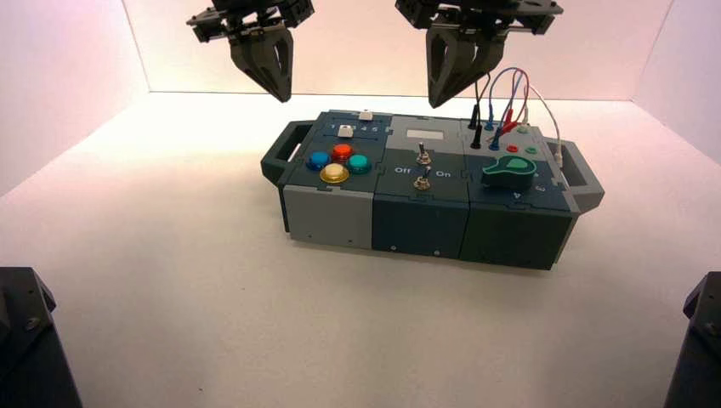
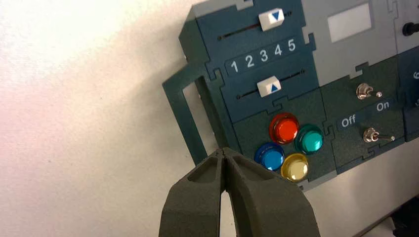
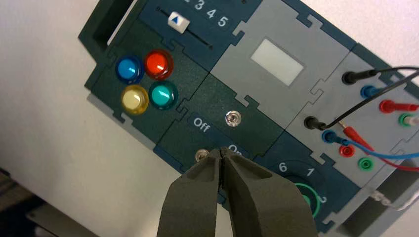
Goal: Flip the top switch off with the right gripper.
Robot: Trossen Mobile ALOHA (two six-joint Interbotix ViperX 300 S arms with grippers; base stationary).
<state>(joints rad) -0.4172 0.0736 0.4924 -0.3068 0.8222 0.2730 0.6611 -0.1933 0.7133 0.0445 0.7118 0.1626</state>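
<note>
The top switch (image 1: 422, 155) is the farther of two small metal toggles in the box's middle panel, between the white display (image 1: 426, 135) and the "Off"/"On" lettering. It also shows in the right wrist view (image 3: 233, 118) and in the left wrist view (image 2: 364, 90), and its lever leans to the Off side. My right gripper (image 1: 442, 98) hangs shut and empty, high over the box's back edge, well above the switch. In its wrist view its tip (image 3: 222, 150) lies beside the lower toggle (image 3: 201, 154). My left gripper (image 1: 276, 89) hangs shut and empty, high beyond the box's left end.
The left panel holds two sliders and blue, red, teal and yellow buttons (image 1: 342, 152). The right panel holds a green knob (image 1: 508, 172) and jacks with black, blue, red and white wires (image 1: 502, 106) arching up close to my right gripper. The box has handles at both ends.
</note>
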